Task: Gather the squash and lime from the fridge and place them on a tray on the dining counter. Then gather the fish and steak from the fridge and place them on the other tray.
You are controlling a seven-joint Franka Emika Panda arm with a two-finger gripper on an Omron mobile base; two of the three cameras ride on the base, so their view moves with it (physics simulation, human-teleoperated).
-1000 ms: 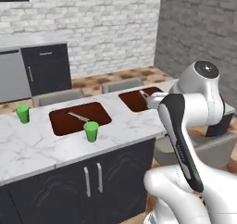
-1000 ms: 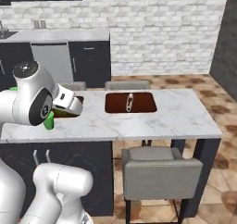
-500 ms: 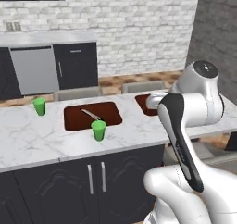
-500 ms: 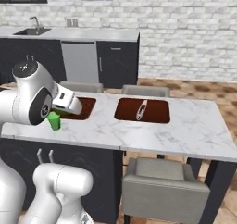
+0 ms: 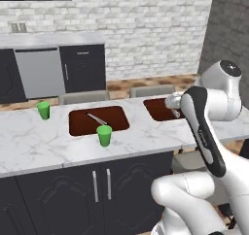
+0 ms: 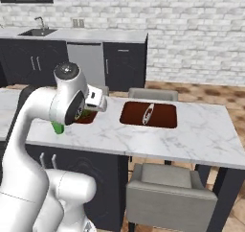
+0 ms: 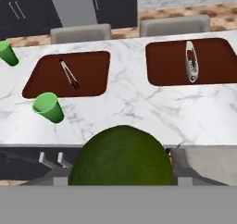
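Across the middle of the room runs the dining counter (image 5: 29,142), its white marble top over dark cabinets with silver handles. Beyond its far edge stand two grey chairs (image 7: 81,33), and a third grey chair (image 6: 165,188) sits at its near right end.

Two brown trays lie on the marble, side by side and apart. The right tray (image 7: 166,65) holds the fish (image 7: 190,61), slim and silvery, lying front to back near the tray's middle. The left tray (image 7: 92,75) holds a thin silvery utensil (image 7: 68,73), set slantwise.

One green cup (image 7: 47,107) stands just beside the near left corner of the left tray. A second green cup (image 7: 7,53) stands further left, towards the far edge.

The gripper (image 5: 171,102) hangs in front of the counter's near edge, near the right tray. Its fingers are closed around the lime (image 7: 121,156), a dark green ball that looms large at the bottom of the hand view and hides most of the finger tips.
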